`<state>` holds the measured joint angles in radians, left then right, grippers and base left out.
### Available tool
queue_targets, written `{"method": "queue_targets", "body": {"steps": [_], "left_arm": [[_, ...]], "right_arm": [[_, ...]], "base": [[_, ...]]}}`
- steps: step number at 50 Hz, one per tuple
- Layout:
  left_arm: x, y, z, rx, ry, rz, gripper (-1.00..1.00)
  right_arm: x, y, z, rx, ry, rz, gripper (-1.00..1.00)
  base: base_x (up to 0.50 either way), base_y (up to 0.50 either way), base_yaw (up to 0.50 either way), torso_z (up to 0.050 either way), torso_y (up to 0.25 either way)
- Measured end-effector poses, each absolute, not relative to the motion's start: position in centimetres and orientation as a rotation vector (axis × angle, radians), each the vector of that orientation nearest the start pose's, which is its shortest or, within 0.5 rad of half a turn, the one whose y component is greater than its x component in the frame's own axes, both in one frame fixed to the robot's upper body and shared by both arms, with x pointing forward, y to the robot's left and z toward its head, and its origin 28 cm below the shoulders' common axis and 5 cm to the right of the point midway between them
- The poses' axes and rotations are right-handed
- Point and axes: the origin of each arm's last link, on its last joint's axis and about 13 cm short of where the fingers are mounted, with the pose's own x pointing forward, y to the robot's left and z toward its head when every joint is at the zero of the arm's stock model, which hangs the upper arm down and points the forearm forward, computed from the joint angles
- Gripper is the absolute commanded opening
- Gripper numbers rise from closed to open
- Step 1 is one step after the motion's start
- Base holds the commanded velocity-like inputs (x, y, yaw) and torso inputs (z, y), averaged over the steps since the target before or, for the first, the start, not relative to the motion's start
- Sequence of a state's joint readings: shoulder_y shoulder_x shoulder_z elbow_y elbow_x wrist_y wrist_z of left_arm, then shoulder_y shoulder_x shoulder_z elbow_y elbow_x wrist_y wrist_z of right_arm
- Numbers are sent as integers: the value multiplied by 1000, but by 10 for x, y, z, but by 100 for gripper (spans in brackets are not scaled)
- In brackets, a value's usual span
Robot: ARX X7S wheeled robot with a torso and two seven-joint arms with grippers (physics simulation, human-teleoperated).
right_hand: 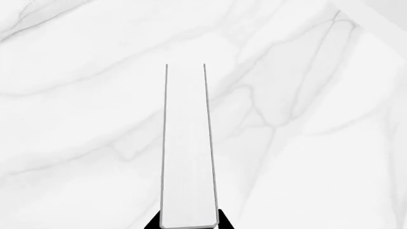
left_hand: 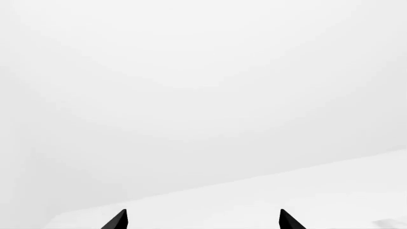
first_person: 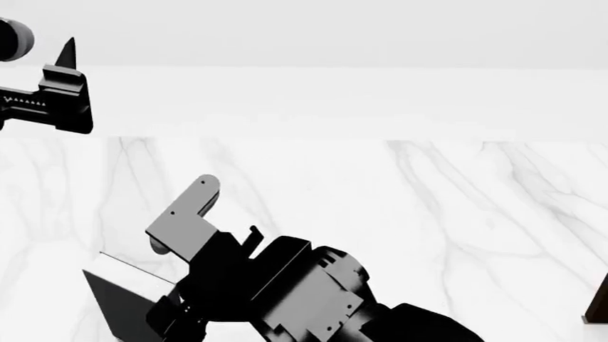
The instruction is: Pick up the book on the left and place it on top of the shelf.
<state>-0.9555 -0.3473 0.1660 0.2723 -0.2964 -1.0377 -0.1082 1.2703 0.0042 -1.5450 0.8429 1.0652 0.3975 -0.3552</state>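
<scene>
My right gripper [right_hand: 188,218] is shut on the book [right_hand: 188,152], which I see edge-on in the right wrist view: white page edges between two thin dark covers, held above the marble. In the head view the book's black cover [first_person: 114,303] shows at the lower left, at the tip of my right arm. My left gripper [left_hand: 203,218] is open with nothing between its fingers and hangs raised at the far upper left of the head view [first_person: 65,68]. A dark brown sliver of the shelf [first_person: 599,306] shows at the right edge.
A white marble table [first_person: 428,214] spreads under both arms, with its far edge meeting a plain white wall [first_person: 332,92]. The left wrist view shows only a white surface and wall.
</scene>
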Motion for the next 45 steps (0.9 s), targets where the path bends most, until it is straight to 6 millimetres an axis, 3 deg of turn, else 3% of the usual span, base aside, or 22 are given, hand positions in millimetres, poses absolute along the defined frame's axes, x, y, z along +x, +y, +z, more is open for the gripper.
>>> {"method": "queue_targets", "body": {"steps": [15,36,45], "left_arm": [[313,250,264,210,-135,1,100],[312,250,267,211,-140,0,100],[312,250,268,211,-143,1,100]], "right_arm": [[375,6,134,-423,530,1023,-100],[372,-14,198,-470,378,940,-100],[368,-27,218,-709,215,751,-100]], "base": [[0,0,1,0,0],[0,0,0,0,1],[0,0,0,0,1]]}}
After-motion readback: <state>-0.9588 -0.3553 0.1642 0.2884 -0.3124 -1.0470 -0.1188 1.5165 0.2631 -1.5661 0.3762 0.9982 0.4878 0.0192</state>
